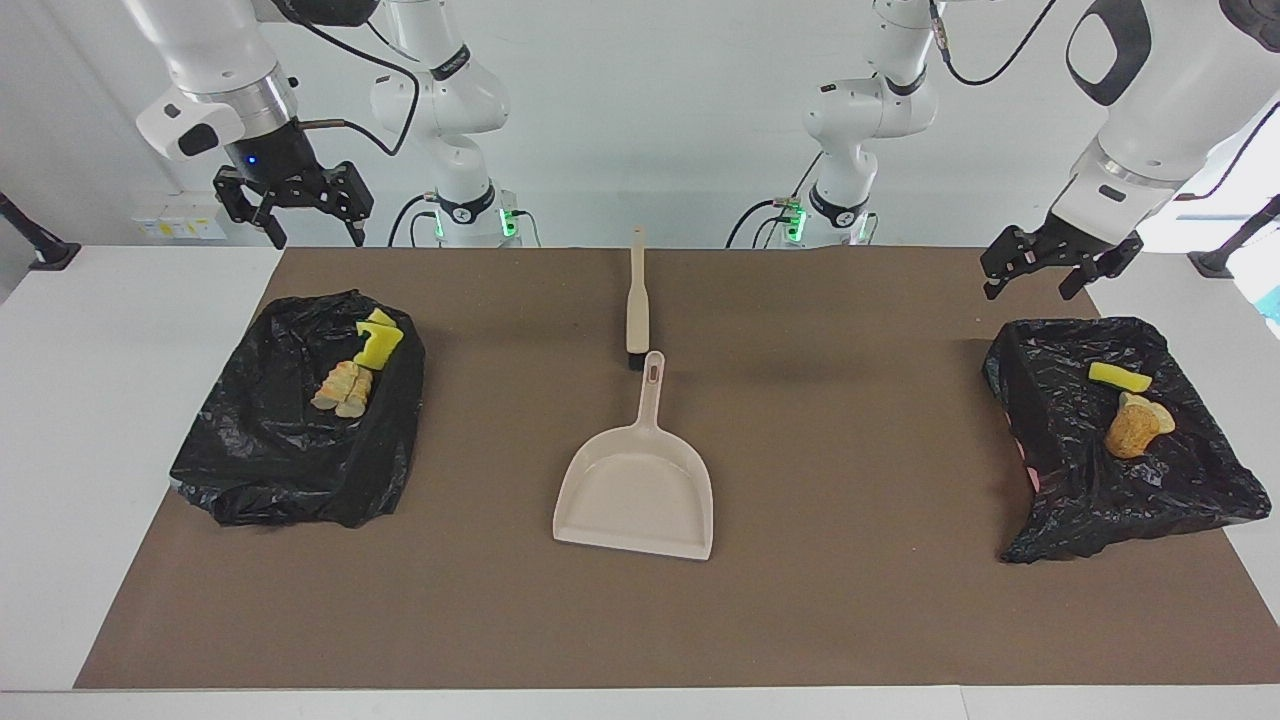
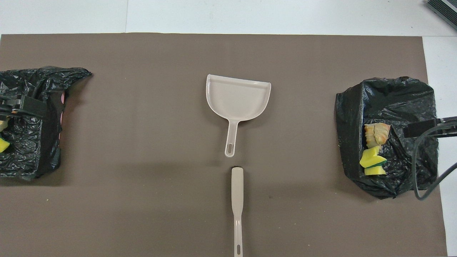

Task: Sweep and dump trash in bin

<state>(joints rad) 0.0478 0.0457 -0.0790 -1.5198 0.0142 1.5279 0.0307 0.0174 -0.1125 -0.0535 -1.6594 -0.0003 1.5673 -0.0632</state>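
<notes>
Yellow sponge chunks [image 1: 377, 340] and tan bread-like lumps [image 1: 343, 389] are seen already lying in the black-bagged bin [image 1: 300, 470] at the right arm's end of the table; one more sponge piece [image 1: 1119, 376] and a bread lump [image 1: 1137, 428] lie in the second bagged bin [image 1: 1110, 500] at the left arm's end. No scraps are seen on the brown mat [image 1: 850, 420]. Trash is judged light, soft, squashy, not fragile, likely to roll or bounce if swept hard. Beige dustpan [image 1: 637, 490] lies mid-mat, empty, brush [image 1: 637, 300] just nearer the robots, its bristle end almost touching the dustpan's handle end; both look stiff, light plastic, best gripped on their slim handles. Right gripper [image 1: 300, 215] hangs over the mat edge above its bin, fingers spread, empty. Left gripper [image 1: 1050, 268] hangs above its bin, fingers apart, nothing held
</notes>
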